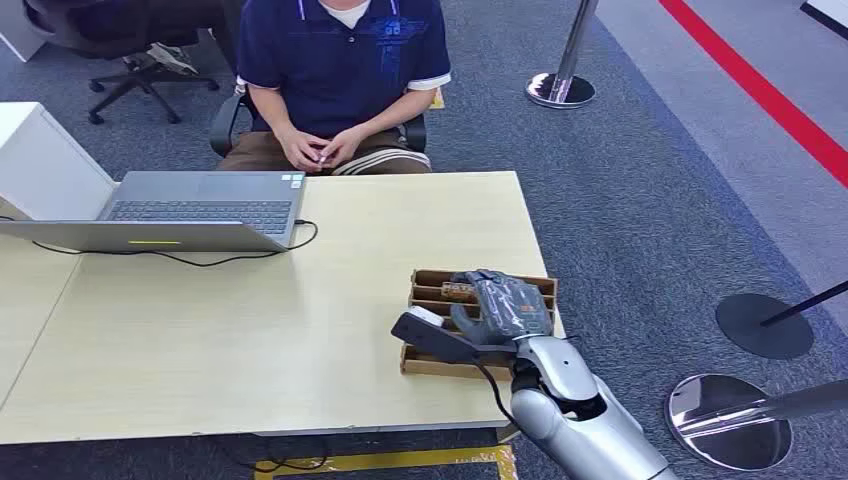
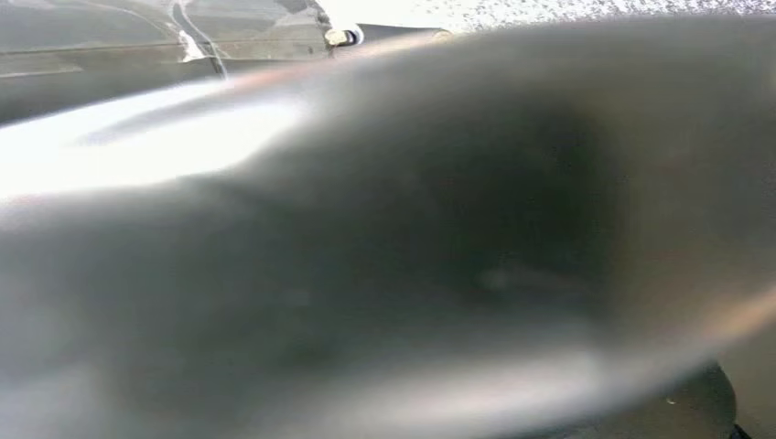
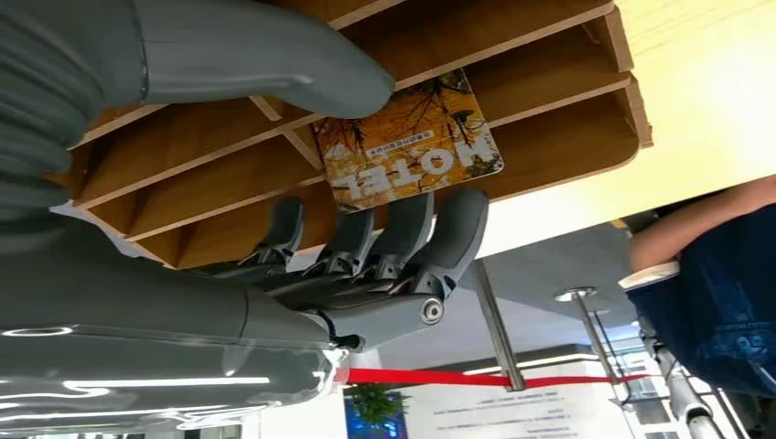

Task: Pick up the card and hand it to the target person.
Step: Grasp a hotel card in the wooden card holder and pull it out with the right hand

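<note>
Wooden table (image 1: 300, 300), one slotted holder (image 3: 549, 82), one card (image 3: 407, 142), right hand (image 3: 366, 247) around it

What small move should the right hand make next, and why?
Probably close the right hand on the card: its fingers and thumb sit on either side of the card, still in the wooden rack, apparently not yet gripped.

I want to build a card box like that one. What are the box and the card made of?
The box looks like thin, unpainted wood, maybe plywood: pale brown faces with lighter cut edges along its dividers. The card looks like glossy plastic or coated paper: flat, thin, with rounded corners and a printed yellow-leaf picture reading HOTEL. The look alone cannot settle which. The right hand reaches around the card.
</note>
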